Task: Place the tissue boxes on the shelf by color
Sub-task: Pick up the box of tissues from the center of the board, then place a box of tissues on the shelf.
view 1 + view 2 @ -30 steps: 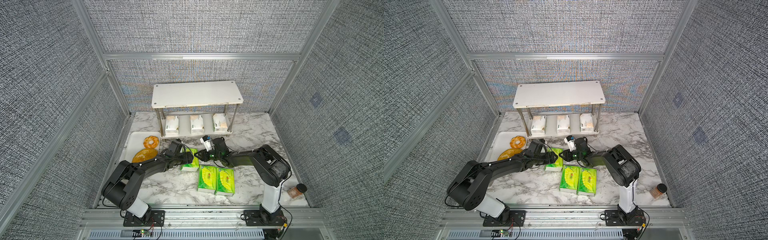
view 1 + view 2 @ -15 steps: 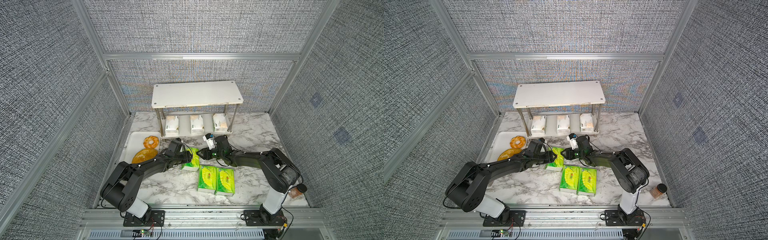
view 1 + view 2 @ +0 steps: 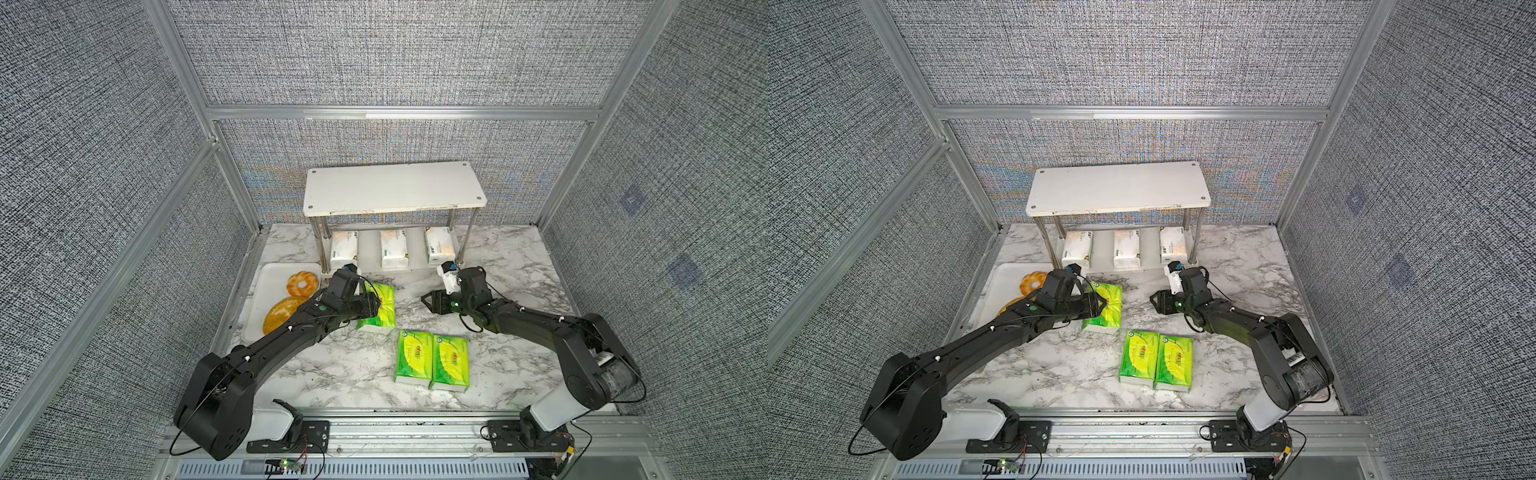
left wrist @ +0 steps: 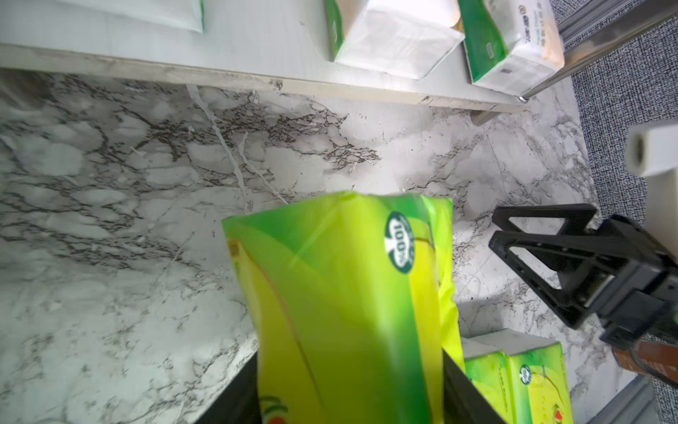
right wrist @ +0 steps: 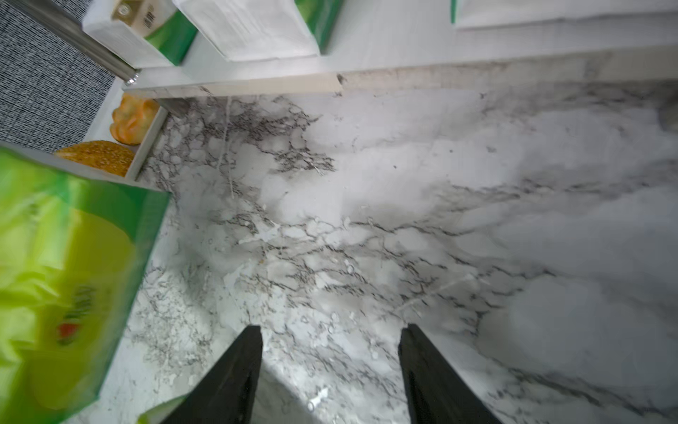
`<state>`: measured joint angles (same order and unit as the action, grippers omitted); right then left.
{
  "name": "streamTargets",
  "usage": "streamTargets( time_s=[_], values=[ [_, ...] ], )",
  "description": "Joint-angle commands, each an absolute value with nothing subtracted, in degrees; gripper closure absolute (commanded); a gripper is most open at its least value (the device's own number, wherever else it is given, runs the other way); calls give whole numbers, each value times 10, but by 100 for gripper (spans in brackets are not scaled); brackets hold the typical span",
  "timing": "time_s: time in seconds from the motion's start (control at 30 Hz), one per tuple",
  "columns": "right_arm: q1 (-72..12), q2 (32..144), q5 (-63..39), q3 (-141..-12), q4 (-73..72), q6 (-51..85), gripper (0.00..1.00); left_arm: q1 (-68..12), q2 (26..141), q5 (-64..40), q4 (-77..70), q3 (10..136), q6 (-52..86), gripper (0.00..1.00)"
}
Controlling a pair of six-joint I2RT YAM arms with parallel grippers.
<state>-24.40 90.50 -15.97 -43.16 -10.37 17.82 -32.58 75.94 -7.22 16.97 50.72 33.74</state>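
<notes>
The white two-board shelf [image 3: 395,187], far centre, is holding three soft cream packs [image 3: 394,251] on its lower board. Two glossy green packs [image 3: 432,359] are lying near. The left gripper [image 3: 375,306] is clamping a third green pack [image 3: 384,309]; the right gripper [image 5: 330,330] is gaping, empty.

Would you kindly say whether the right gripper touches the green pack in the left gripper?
Apart: in a top view, bare marble shows between the right gripper and the green tissue pack.
</notes>
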Motion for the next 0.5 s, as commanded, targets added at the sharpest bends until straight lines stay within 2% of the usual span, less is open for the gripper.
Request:
streamTargets(
  time_s=[0.0,0.47],
  values=[
    [-232,897,-140,-415,-91,166,34,-333,739,-57,247,532,300,37],
    [-222,897,-155,-399,-112,178,33,-340,652,-70,300,705,260,37]
  ],
)
